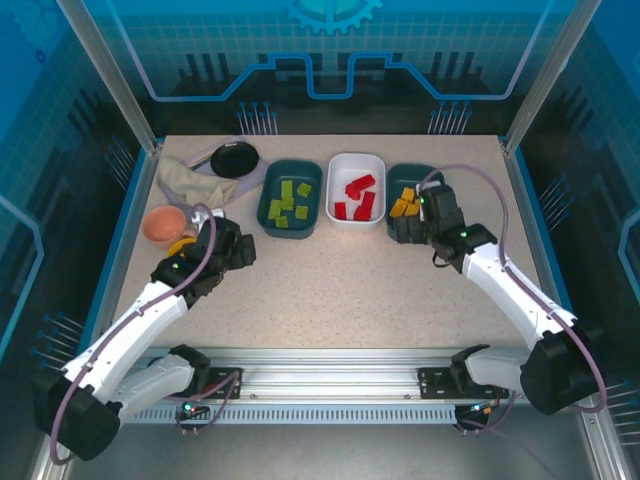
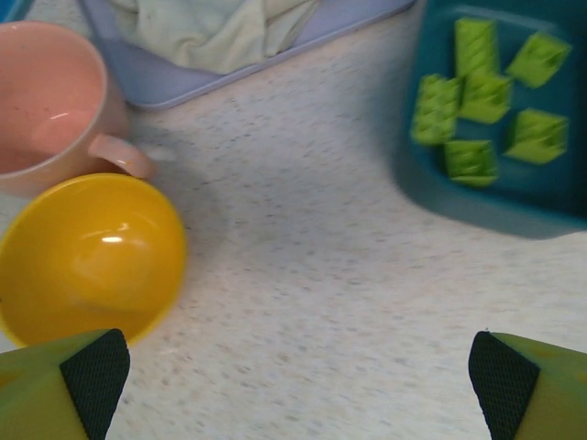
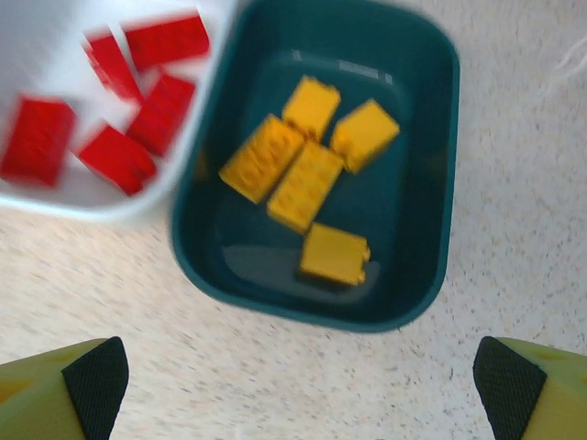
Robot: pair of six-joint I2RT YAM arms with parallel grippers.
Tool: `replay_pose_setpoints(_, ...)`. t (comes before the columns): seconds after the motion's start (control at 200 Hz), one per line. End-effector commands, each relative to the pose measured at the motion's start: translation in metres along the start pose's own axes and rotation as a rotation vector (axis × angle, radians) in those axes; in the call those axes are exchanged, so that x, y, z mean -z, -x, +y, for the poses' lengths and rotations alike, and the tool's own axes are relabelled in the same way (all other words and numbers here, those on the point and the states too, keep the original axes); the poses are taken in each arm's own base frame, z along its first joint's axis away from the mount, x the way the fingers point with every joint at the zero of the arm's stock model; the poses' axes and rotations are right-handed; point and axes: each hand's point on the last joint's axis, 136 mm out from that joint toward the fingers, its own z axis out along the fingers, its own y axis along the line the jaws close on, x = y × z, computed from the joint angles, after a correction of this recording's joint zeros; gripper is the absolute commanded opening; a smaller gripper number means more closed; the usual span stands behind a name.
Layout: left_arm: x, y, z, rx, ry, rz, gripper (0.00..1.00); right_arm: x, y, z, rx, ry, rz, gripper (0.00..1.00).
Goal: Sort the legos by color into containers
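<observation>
Several lime green legos [image 1: 290, 203] lie in the left dark teal tub [image 1: 268, 208]. Red legos [image 1: 355, 197] fill the white tub [image 1: 356, 158] in the middle. Orange-yellow legos [image 3: 307, 174] rest in the right teal tub [image 3: 417, 275], beside the white tub [image 3: 92, 197] with its red legos [image 3: 119, 156]. My right gripper [image 1: 408, 226] [image 3: 298, 371] hovers open and empty over that teal tub's near edge. My left gripper [image 1: 232, 252] [image 2: 293, 367] is open and empty above bare table, with the green legos [image 2: 481, 110] and their tub [image 2: 477, 215] ahead to its right.
A yellow bowl [image 2: 87, 257] and a pink mug [image 2: 46, 101] stand close to my left gripper's left side. Behind them a crumpled cloth [image 1: 185, 178] lies on a lavender tray [image 2: 183, 82], next to a round black dish [image 1: 235, 158].
</observation>
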Motion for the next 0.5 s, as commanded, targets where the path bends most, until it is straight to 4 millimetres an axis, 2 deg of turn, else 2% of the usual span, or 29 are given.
replay_pose_setpoints(0.0,-0.02,0.017,0.006,-0.084,0.02,-0.126,0.99,-0.015,0.0,-0.015,-0.007,-0.03,-0.105,1.0)
replay_pose_setpoints(0.11,-0.049,0.001,0.014,-0.075,0.032,-0.064,0.99,-0.038,-0.015,-0.025,-0.079,-0.03,-0.106,1.0)
replay_pose_setpoints(0.185,-0.069,-0.006,0.021,-0.056,0.037,-0.03,0.99,-0.052,-0.014,-0.024,-0.044,-0.017,-0.113,1.0)
replay_pose_setpoints(0.265,-0.085,-0.002,0.026,-0.016,0.028,-0.06,0.99,-0.064,-0.009,-0.023,-0.045,0.021,-0.154,1.0)
replay_pose_setpoints(0.385,-0.111,0.004,0.035,0.03,0.022,-0.085,0.99,-0.081,-0.004,-0.033,-0.053,0.031,-0.195,1.0)
replay_pose_setpoints(0.495,-0.127,0.025,0.028,0.023,-0.021,-0.136,0.99,-0.094,0.002,-0.036,-0.054,0.056,-0.237,1.0)
